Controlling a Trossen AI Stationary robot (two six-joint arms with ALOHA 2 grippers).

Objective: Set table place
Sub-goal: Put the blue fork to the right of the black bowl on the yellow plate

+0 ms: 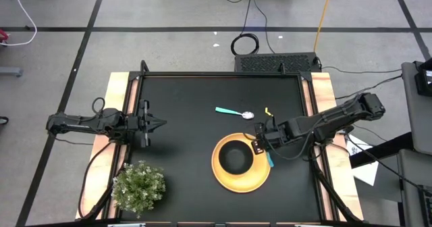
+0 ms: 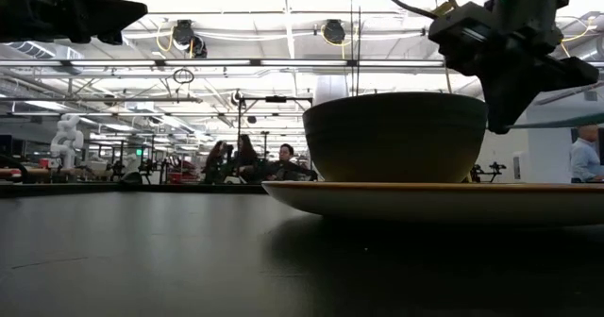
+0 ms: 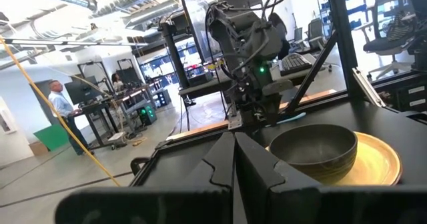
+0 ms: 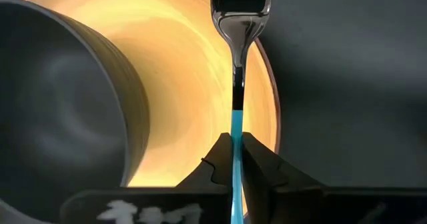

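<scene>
High cam overhead; low cam table-level; both share plate (image 1: pixel 240 178).

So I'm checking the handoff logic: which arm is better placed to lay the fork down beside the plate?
The right. Its gripper already clamps the fork by its teal handle, above the yellow plate rim. The left gripper waits shut and empty across the table.
</scene>
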